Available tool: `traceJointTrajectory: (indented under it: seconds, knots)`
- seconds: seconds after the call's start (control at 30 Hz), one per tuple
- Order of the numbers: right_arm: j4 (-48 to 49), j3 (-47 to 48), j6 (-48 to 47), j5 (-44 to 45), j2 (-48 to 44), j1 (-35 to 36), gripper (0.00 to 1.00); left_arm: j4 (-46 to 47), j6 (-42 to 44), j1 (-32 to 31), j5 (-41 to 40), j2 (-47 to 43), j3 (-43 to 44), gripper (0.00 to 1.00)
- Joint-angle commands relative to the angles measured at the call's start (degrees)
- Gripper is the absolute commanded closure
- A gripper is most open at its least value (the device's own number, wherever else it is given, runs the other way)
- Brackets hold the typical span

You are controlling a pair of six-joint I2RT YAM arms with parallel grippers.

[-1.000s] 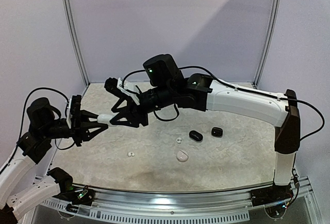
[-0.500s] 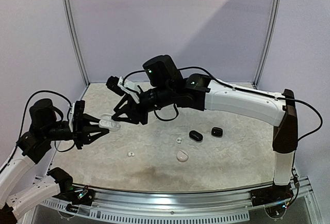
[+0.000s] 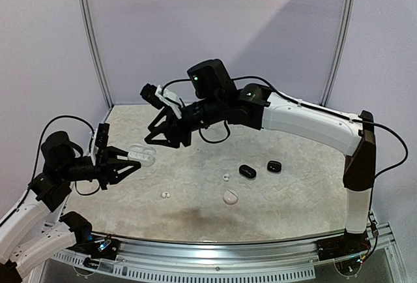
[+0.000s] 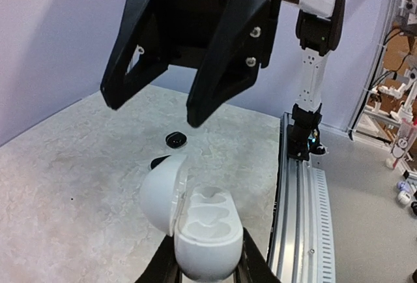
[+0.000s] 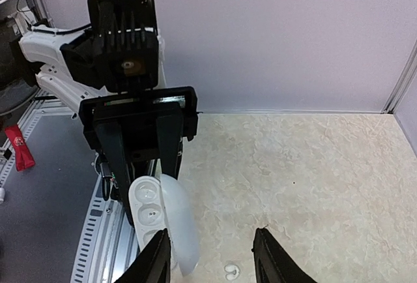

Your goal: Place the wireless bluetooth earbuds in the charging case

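My left gripper (image 3: pixel 131 163) is shut on the white charging case (image 3: pixel 141 157) and holds it above the table's left side. In the left wrist view the case (image 4: pixel 205 231) has its lid (image 4: pixel 161 192) swung open and its wells are empty. My right gripper (image 3: pixel 161 141) is open and empty, a little above and behind the case; it fills the top of the left wrist view (image 4: pixel 153 108). Two tiny white earbuds (image 3: pixel 165 195) (image 3: pixel 225 178) lie on the table. One white earbud (image 5: pixel 230 271) shows between my right fingers (image 5: pixel 156 257).
A larger white pebble-shaped piece (image 3: pixel 230 197) lies mid-table. Two small glossy black rounded pieces (image 3: pixel 247 171) (image 3: pixel 273 166) lie to its right; I cannot tell whether they are earbuds or cases. A metal rail (image 3: pixel 215 257) runs along the near edge. Walls enclose the back and sides.
My right gripper has come off the case and risen up and back. The case lid now stands open. My left gripper has stayed nearly in place with the case.
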Motion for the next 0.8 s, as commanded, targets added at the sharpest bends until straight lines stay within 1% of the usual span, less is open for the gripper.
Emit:
traceJointTrajectory:
  seconds: [0.0,0.07,0.1,0.17,0.23,0.3,0.37,0.47,0.57,0.77]
  knots:
    - [-0.9,1.4,2.8,-6.2,-3.8,-3.2,0.55,6.3,-8.1,-0.5,-0.9,0.1,-1.2,1.00]
    - [-1.5,1.3,3.6,-6.3,-5.0,-4.2,0.55,6.2,-8.5,-0.5,-1.0,0.1,-1.2,1.00]
    - [-2.6,1.2,3.9,-4.9,-5.6,-4.8,0.55,6.2,-8.7,-0.4,-1.1,-0.1,-1.2,1.00]
    - [-6.2,0.6,4.1,0.2,-6.0,-6.4,0.57,6.2,-9.1,-0.2,-1.1,-0.2,-1.4,1.00]
    - [-11.4,0.6,4.7,6.2,-5.3,-9.0,0.63,5.9,-8.9,0.0,-1.2,-0.6,-1.7,1.00]
    - [-19.4,2.9,5.9,11.9,-3.1,-11.5,0.70,5.5,-8.5,0.3,-1.3,-1.0,-2.1,1.00]
    - [-27.1,4.7,5.0,17.3,1.1,-13.3,0.73,5.3,-7.9,0.7,-1.2,-1.4,-2.3,1.00]
    - [-34.7,6.0,1.4,22.8,6.4,-13.9,0.76,5.3,-7.4,1.4,-1.4,-1.7,-2.8,1.00]
    - [-37.5,7.0,0.7,23.3,11.9,-13.9,0.78,5.2,-7.3,2.0,-1.7,-2.1,-3.2,1.00]
    - [-36.5,5.6,3.2,25.6,18.4,-14.0,0.76,5.3,-7.4,2.3,-2.0,-2.9,-3.9,1.00]
